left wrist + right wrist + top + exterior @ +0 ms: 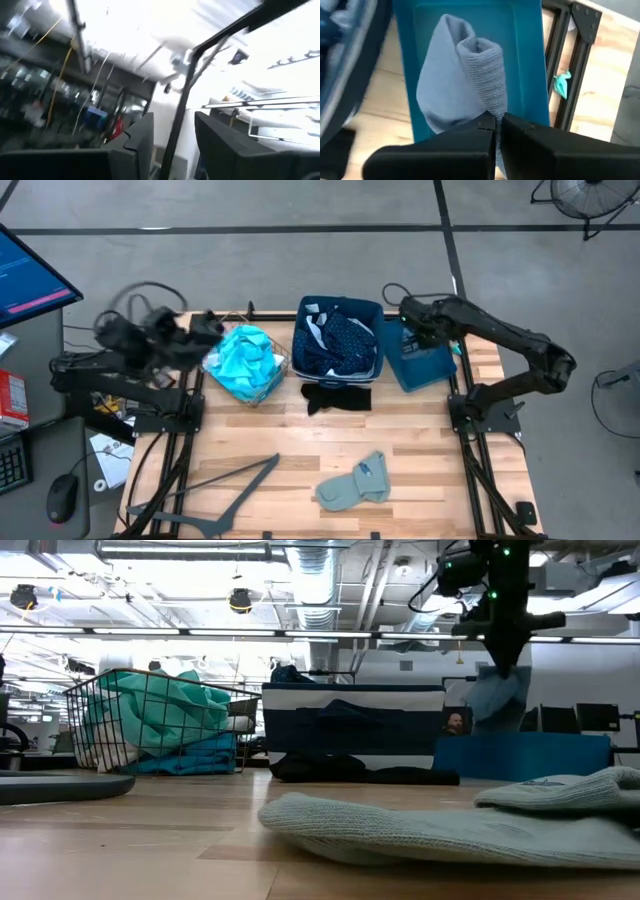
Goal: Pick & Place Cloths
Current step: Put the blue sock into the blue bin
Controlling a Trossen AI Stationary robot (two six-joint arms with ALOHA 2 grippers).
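At nine o'clock the left gripper [212, 326] hovers beside the wire basket [283, 363] of turquoise cloth [243, 360]; whether its fingers are spread, I cannot tell. At two o'clock the right gripper [496, 122] pinches a pale blue-grey cloth [460, 82] above the teal tray [470, 15]. A thin fold is held, so it may slip or drape over the rim.

table [420, 445] | on it: wire basket [281, 369] | bin [376, 340] | black cloth [336, 396] | grey-green cloth [352, 483]

cloth [462, 85] above bin [520, 30], basket [262, 385] far left
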